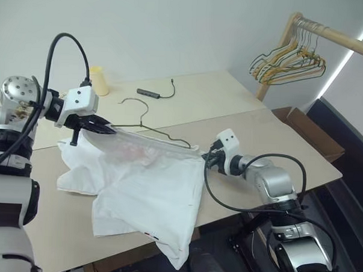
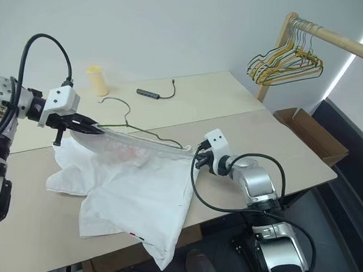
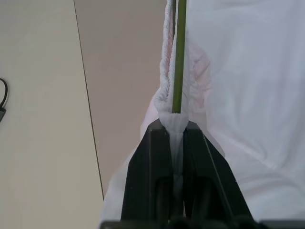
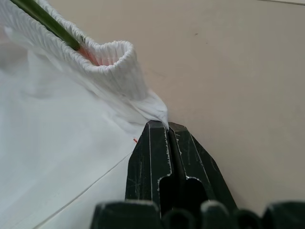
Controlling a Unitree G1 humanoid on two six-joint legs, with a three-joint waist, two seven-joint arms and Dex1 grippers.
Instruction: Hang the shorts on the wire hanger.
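Shorts are pinched at both waistband ends: the left claw nipped narrow on one end, the right claw clamped tight on the other. One wire hanger runs inside the stretched waistband; one pair, draping onto the table toward its near edge.

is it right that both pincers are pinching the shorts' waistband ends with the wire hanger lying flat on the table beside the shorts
Not quite. The left pincer and right pincer do pinch the waistband ends of the shorts, but the wire hanger is not beside them: its wire runs inside the stretched waistband, as the left wrist view shows.
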